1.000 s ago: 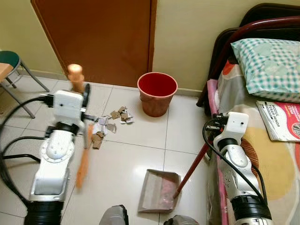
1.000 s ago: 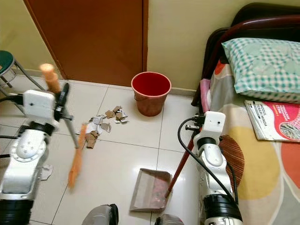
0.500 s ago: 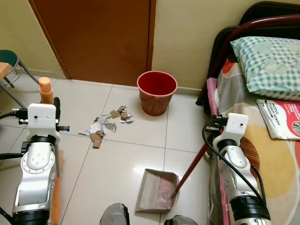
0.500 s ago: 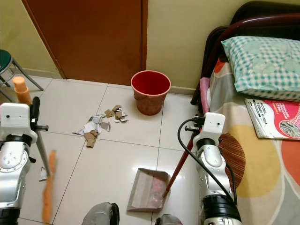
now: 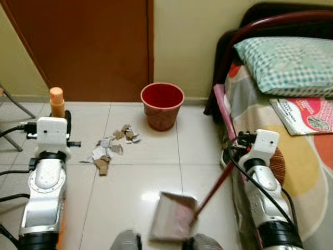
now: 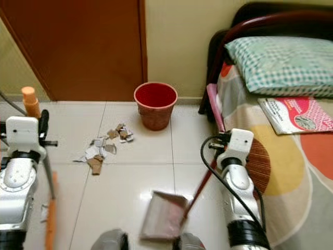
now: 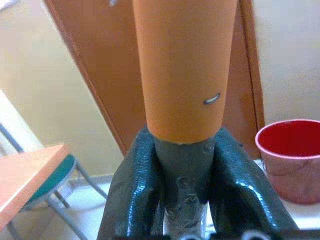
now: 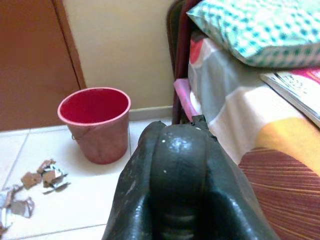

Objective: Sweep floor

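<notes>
One red bucket [image 5: 162, 105]; one dustpan [image 5: 170, 217]; one broom [image 6: 32, 109] with orange-capped handle; one scatter of torn paper and cardboard scraps [image 5: 110, 147], pieces too many and small to count exactly; one checked pillow [image 5: 283, 63]; one magazine [image 5: 304, 114]; one bed [image 5: 307, 156]; one brown door [image 5: 83, 47]; two robot arms.

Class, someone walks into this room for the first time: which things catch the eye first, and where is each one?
The red bucket stands on the floor against the wall beside the brown door, with torn paper and cardboard scraps scattered on the tiles to its left. Nearer the robot, the left pincer grips an orange-topped broom handle, and the dustpan sits low beside the bed.
</notes>
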Tool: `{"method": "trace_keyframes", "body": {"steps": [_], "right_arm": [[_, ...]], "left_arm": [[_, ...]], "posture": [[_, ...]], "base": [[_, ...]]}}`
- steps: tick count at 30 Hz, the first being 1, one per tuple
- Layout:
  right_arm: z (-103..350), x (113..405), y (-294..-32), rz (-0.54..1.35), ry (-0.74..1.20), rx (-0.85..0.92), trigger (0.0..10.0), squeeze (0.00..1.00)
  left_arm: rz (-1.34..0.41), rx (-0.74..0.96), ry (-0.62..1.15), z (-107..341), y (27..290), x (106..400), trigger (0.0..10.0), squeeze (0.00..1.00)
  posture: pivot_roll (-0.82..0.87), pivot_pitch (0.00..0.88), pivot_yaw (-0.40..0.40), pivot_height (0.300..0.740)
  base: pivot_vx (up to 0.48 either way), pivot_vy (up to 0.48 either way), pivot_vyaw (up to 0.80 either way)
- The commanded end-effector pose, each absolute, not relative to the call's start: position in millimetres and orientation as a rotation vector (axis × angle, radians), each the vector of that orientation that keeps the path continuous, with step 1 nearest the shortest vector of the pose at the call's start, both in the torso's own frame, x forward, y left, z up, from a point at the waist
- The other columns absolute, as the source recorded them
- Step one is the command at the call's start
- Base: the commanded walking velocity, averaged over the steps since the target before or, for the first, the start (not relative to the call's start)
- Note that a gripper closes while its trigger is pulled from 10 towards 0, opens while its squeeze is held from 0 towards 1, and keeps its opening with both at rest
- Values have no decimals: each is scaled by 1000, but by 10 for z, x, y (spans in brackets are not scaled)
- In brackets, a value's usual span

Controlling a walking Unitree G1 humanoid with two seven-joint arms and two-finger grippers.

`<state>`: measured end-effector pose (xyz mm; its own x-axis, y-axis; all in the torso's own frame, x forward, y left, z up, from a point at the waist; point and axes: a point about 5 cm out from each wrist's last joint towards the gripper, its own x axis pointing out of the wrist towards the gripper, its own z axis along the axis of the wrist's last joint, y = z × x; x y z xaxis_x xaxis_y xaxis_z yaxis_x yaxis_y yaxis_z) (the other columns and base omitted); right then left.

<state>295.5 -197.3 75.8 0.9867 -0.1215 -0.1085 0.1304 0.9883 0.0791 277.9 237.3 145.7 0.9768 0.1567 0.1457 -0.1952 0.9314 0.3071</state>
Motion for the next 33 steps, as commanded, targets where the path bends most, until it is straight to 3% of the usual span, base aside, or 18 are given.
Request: {"method": "trace_keyframes", "body": {"steps": [1,9,18,28,33], "right_arm": [[863,3010,-1912,-110,52,108,10000,0],[876,3019,-1910,-109,46,104,10000,0],[902,3057,-1881,-95,36,97,10000,0],[949,3116,-1840,-83,9,126,10000,0],[1008,3195,-1840,-89,-9,135,10000,0]], "left_arm": [[191,376,-175,1589,2402,2781,10000,0],[175,390,-216,1679,2331,2792,10000,0],[165,394,-268,1860,2274,2834,10000,0],[177,383,-81,1371,2458,2792,10000,0],[58,295,1,1124,2327,2882,10000,0]], "posture": [[41,78,-34,740],[44,82,-37,740],[50,85,-45,740],[45,86,-47,740],[45,86,-50,740]], "base": [[0,472,0],[0,383,0],[0,0,0],[0,0,0],[0,0,0]]}}
